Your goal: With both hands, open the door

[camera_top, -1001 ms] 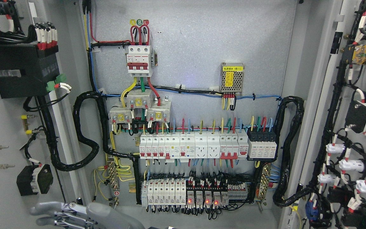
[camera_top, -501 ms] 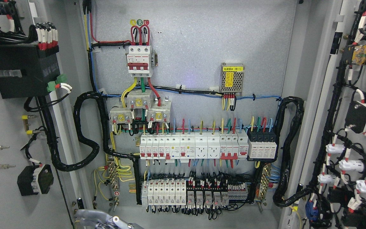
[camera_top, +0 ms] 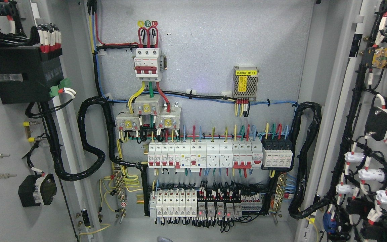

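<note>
The electrical cabinet stands open. The left door (camera_top: 2,222) is swung out at the picture's left, and its inner face carries a black module (camera_top: 24,74) and wiring. The right door (camera_top: 351,141) is swung out at the right, with black cable bundles and white components (camera_top: 368,174) on it. Between them is the grey back panel (camera_top: 213,43). Neither of my hands shows. Only a small grey sliver (camera_top: 162,239) sits at the bottom edge, and I cannot tell what it is.
On the back panel are a red-and-white main breaker (camera_top: 147,64), a row of white breakers (camera_top: 203,154), a lower row of terminals and relays with red lights (camera_top: 207,203), and a small power supply (camera_top: 246,82). Thick black cable loops (camera_top: 91,148) hang at both sides.
My right hand, seen at the lower left a second ago, slid right and down and has dropped out of the picture. The doors and wiring have not moved.
</note>
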Available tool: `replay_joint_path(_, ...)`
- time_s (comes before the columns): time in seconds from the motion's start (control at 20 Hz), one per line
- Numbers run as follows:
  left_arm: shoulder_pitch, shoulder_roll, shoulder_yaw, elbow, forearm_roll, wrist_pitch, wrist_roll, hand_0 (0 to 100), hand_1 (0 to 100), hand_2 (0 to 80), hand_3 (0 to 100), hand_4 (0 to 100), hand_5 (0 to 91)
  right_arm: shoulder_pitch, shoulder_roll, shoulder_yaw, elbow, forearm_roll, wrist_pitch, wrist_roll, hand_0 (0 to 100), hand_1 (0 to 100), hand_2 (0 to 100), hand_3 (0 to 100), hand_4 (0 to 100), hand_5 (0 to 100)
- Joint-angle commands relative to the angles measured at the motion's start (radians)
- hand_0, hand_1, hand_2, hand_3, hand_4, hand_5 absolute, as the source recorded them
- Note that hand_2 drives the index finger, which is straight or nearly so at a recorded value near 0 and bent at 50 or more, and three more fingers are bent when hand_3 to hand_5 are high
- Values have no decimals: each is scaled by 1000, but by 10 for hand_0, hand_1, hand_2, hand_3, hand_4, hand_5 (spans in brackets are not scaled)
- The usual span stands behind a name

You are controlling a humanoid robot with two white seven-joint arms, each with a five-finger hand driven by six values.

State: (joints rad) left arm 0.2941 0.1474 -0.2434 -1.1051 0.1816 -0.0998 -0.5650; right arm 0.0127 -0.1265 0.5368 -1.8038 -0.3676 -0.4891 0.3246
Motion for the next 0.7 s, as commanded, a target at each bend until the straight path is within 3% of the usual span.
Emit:
replay_joint_path(0.0, 53, 123, -67, -574, 4, -24, -3, 296, 0, 27, 27, 38, 0, 200, -114, -251, -16, 29, -54, -9, 219, 0, 0, 0, 0, 0)
replay_joint_path(0.15, 53, 173, -66, -642, 6, -104, -7, 296, 0, 27, 27, 38, 0, 285, -122, -262, -5, 30, -55, -18, 219, 0, 0, 0, 0, 0)
replay_joint_path(0.25, 51, 184, -54, -691, 6, -118, -9, 296, 0, 27, 27, 38, 0, 335, -160, -296, 0, 30, -60, -59, 219, 0, 0, 0, 0, 0)
replay_joint_path(0.4, 49, 181, -8, -752, 16, -121, -10, 296, 0, 27, 27, 38, 0, 368, -174, -323, 36, 30, -132, -75, 218, 0, 0, 0, 0, 0)
replay_joint_path(0.65, 42, 179, 51, -834, 131, -149, -10, 296, 0, 27, 28, 38, 0, 385, -174, -345, 139, 30, -186, -73, 218, 0, 0, 0, 0, 0)
